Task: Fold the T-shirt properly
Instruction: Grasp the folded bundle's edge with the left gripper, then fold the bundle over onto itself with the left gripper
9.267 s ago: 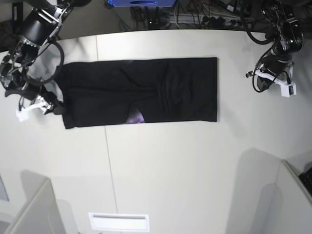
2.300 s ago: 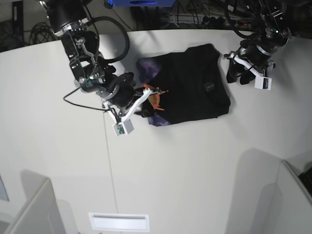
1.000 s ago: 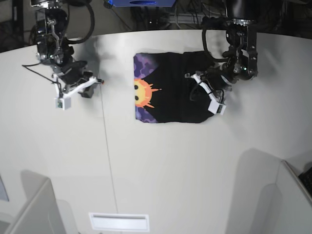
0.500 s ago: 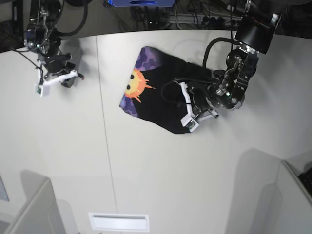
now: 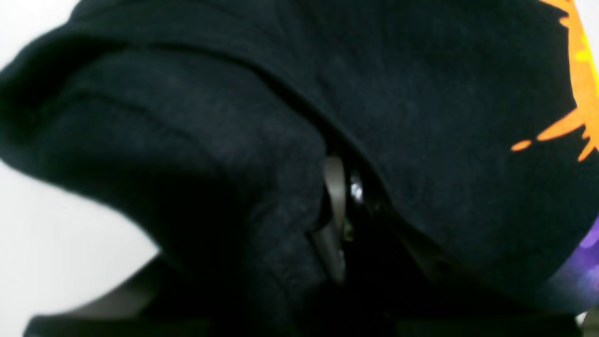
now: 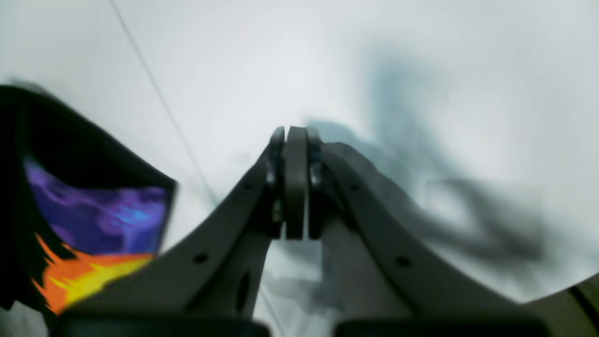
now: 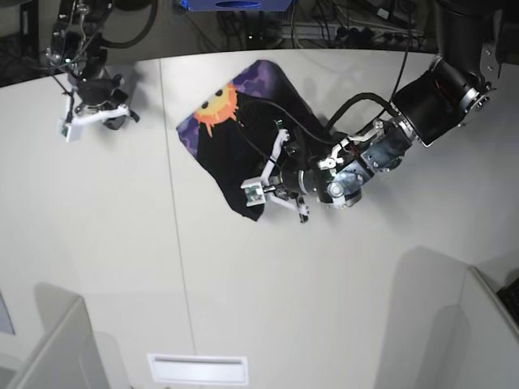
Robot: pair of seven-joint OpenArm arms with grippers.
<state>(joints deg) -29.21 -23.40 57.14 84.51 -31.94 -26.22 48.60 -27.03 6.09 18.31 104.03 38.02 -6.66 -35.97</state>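
While the folded black T-shirt (image 7: 239, 142) is lying at the upper centre of the base view on the white table (image 7: 243, 284), we are seeing the left gripper (image 7: 274, 190) pinching its lower edge, fingers buried in cloth. At far upper left, the right gripper (image 6: 290, 185) is hovering closed, holding nothing.

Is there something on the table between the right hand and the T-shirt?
Nothing visible. Only bare table lies between the right hand, which is shut, and the T-shirt.
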